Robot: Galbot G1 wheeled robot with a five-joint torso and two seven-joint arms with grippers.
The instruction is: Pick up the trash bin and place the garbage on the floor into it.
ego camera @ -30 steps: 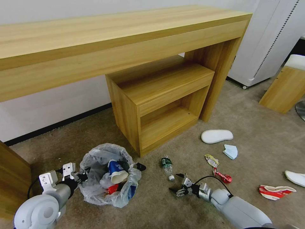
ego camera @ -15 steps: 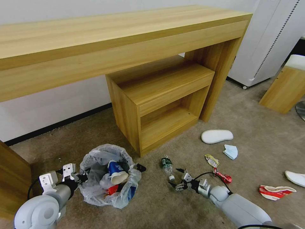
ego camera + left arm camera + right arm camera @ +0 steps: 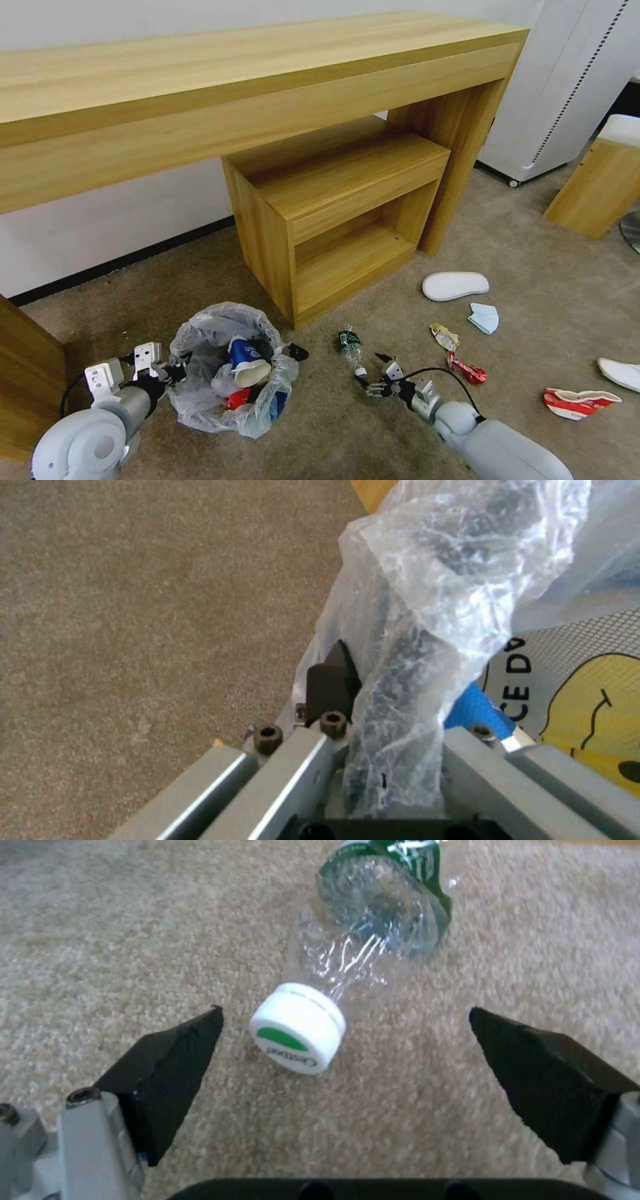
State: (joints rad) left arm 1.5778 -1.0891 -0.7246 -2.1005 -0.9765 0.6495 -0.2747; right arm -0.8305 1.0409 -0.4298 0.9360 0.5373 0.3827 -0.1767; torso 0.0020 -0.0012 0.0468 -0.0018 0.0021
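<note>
The right arm reaches low and forward, its right gripper (image 3: 372, 375) down near the floor with black fingers (image 3: 167, 1065) spread wide. The left arm is bent low, left gripper (image 3: 175, 372) fingers (image 3: 331, 682) pinched together.

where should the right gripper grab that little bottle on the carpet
Probably the neck, just behind the white cap. The bottle lies on its side, cap end toward the open right gripper, so come in low along the floor from the cap end, fingers either side. The clear body looks crumpled and likely to give.
</note>
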